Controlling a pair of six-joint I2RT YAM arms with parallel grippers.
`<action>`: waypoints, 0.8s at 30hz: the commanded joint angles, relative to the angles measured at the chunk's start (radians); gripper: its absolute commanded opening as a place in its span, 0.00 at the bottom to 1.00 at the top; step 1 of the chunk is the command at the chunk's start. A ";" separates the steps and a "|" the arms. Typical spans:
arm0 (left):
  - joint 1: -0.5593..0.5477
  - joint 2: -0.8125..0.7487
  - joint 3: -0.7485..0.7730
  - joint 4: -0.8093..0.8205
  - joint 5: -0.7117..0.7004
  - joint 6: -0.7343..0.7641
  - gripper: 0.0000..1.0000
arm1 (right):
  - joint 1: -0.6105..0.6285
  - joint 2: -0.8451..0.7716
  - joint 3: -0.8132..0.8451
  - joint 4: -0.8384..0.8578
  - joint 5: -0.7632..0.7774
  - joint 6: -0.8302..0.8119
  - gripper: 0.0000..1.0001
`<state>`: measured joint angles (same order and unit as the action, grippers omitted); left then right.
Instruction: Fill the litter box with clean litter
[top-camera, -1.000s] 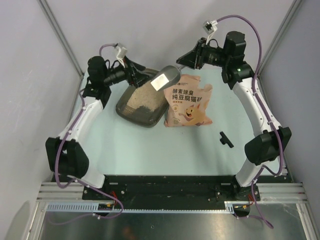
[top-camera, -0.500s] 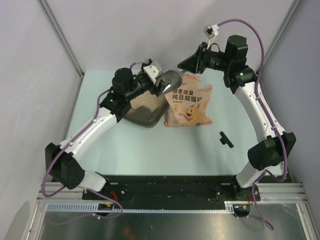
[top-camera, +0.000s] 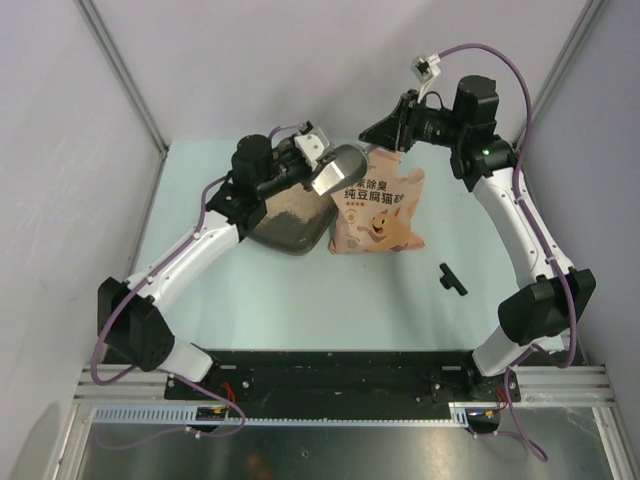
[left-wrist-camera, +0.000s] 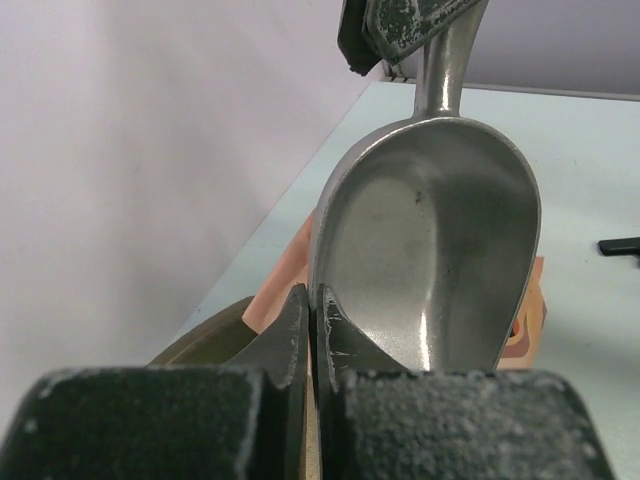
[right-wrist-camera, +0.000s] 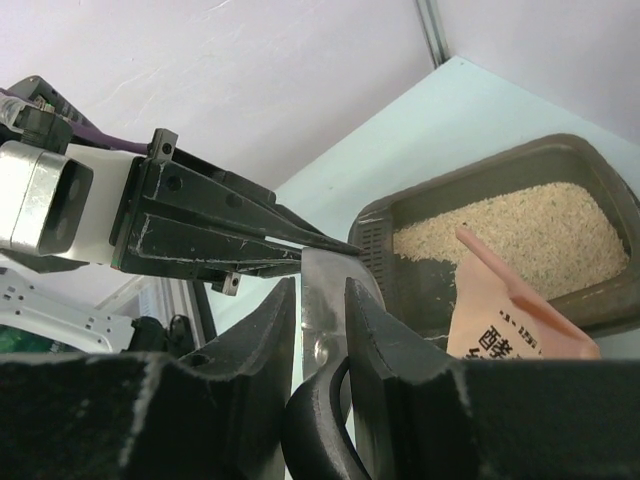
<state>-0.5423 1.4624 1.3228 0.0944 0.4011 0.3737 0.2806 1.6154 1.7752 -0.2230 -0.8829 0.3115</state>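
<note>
1. Clamping shut from wide open, the left pincer (left-wrist-camera: 312, 310) now pinches the empty scoop's (left-wrist-camera: 430, 230) rim above the bag (top-camera: 380, 215).
2. Right pincer (right-wrist-camera: 320, 290), part-closed, holds its handle.
3. Litter box (right-wrist-camera: 600, 160) beside the bag holds clean litter (right-wrist-camera: 500, 230); handover seems likely.

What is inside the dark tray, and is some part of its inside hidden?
Pale beige litter lies in the litter box. A corner of the pink bag hides the near part in the right wrist view; the depth of the litter cannot be told.
</note>
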 joint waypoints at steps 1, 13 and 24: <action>-0.004 0.018 0.052 -0.013 0.061 -0.005 0.00 | -0.087 -0.045 -0.013 0.080 -0.039 0.060 0.44; 0.028 0.015 0.056 -0.021 0.070 -0.076 0.00 | -0.195 -0.149 -0.152 0.002 -0.228 -0.040 0.78; 0.027 0.021 0.070 -0.022 0.097 -0.094 0.00 | -0.103 -0.134 -0.186 0.091 -0.084 0.027 0.69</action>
<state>-0.5201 1.4925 1.3357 0.0345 0.4591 0.3038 0.1768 1.4902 1.5925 -0.2111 -1.0348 0.2958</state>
